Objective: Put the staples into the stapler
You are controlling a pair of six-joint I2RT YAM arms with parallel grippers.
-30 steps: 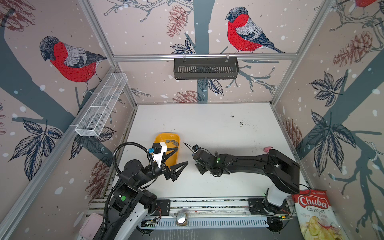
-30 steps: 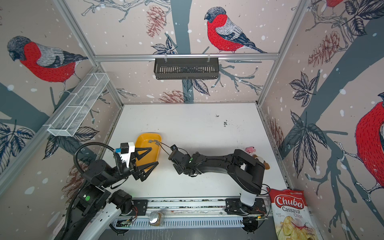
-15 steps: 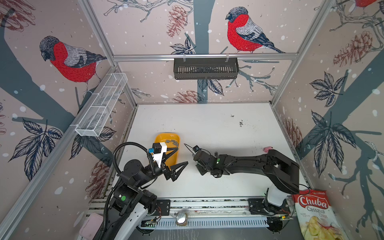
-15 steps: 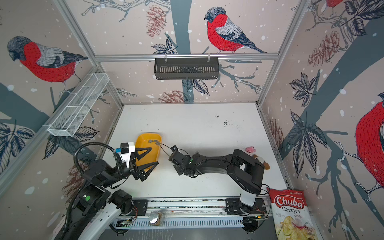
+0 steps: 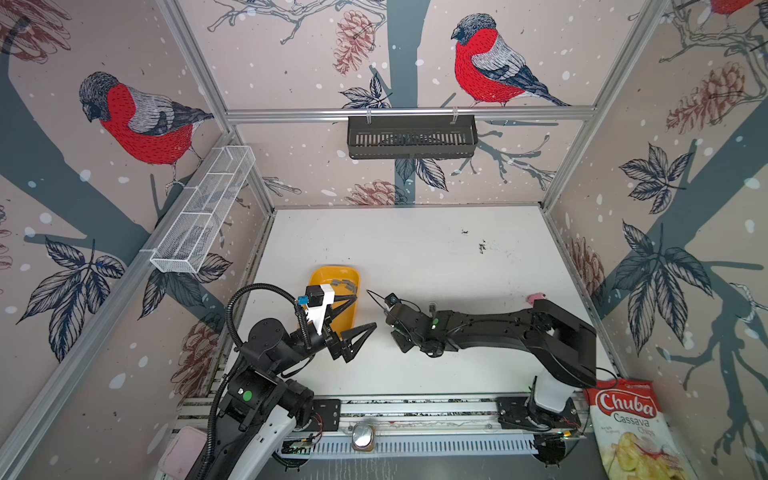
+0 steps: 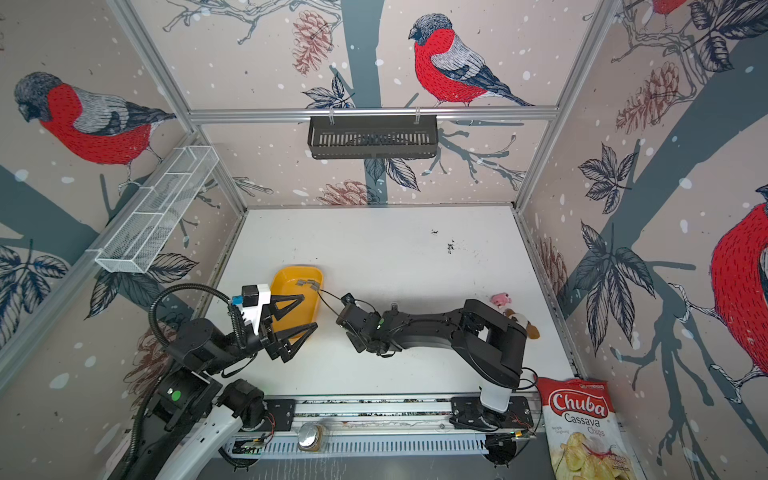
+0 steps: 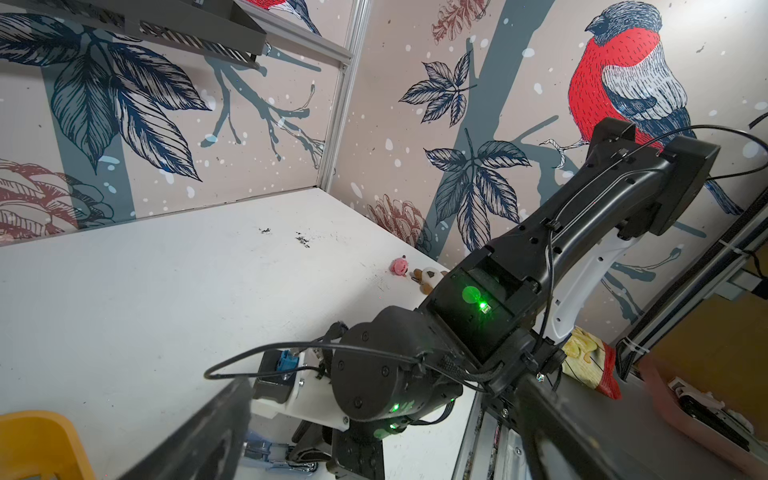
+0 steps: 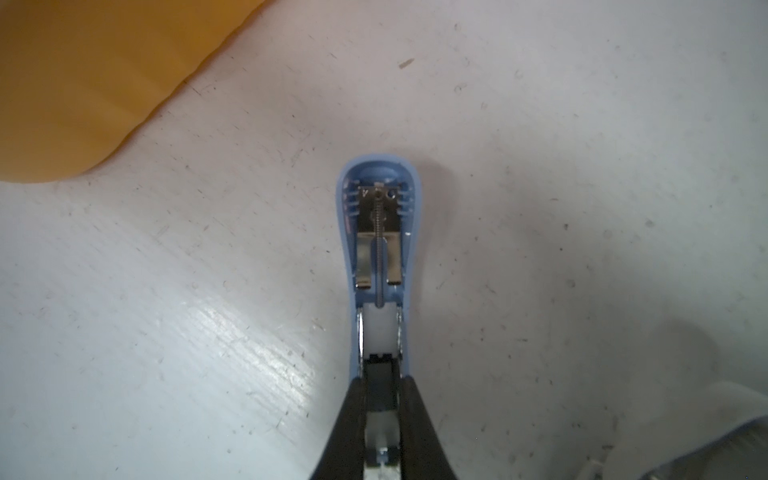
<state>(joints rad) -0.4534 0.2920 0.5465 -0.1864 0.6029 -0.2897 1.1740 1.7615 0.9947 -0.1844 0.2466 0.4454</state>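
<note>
1. Nothing has visibly shifted since a second ago: both arms keep their poses and the tray lies where it did.
2. Left gripper (image 5: 366, 311) (image 6: 311, 311): spread wide and empty, held above the table (image 5: 415, 249) at the tray's front right corner. One finger is over the tray; the other is just past its front edge.
3. Yellow tray (image 5: 328, 276) (image 6: 291, 278): near the table's left edge, in the front half.
4. Staples (image 5: 343, 284) (image 6: 307, 284): short grey strips lying inside the tray, in its far right corner, apart from both grippers.
5. Right gripper (image 8: 382, 380): reaches to mid-table, just right of the tray. Its fingers are clamped on the stapler; in both top views the wrist hides them.
6. Stapler (image 8: 380, 232): light blue, on the table, close to the tray. It is swung open, exposing the spring and metal plate; the fingers pinch its rear part from both sides.
7. Pink toy (image 5: 536, 296) (image 6: 500, 298): near the right edge, with a brown-and-white toy (image 6: 519, 322) just beside it.
8. Chips bag (image 5: 627, 419): off the table, past its front right corner.
</note>
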